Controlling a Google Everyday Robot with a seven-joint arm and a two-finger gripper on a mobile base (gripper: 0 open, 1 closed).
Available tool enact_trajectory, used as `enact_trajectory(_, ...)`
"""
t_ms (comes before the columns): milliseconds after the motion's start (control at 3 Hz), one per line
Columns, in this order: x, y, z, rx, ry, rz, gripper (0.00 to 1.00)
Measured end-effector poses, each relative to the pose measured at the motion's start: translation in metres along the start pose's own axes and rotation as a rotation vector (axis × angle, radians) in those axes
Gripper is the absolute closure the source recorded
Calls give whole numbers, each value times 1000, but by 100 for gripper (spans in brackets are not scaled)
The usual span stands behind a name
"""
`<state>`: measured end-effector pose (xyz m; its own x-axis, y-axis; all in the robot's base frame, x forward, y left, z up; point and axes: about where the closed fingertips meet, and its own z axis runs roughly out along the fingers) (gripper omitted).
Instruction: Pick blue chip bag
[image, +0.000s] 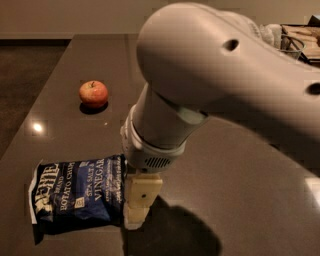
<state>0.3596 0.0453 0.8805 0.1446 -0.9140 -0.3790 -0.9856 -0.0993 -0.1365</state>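
Observation:
The blue chip bag (75, 195) lies flat on the dark table (240, 200) at the front left, navy with white lettering and white sealed edges. My gripper (136, 202) hangs down from the big grey arm (220, 85) and sits right at the bag's right edge, low over the table. The arm covers the bag's right end.
A red apple (93, 93) sits on the table behind the bag, at the left. The table's left edge runs close to the bag. Some objects (295, 40) stand on the table at the back right. The arm fills the upper middle of the view.

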Motion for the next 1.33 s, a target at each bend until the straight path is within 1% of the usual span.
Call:
enact_trajectory(667, -31, 1, 29, -20, 32, -14, 0)
enact_trajectory(1000, -39, -1, 43, -35, 62, -20, 1)
enact_trajectory(1333, -37, -3, 57, -66, 97, -17, 19)
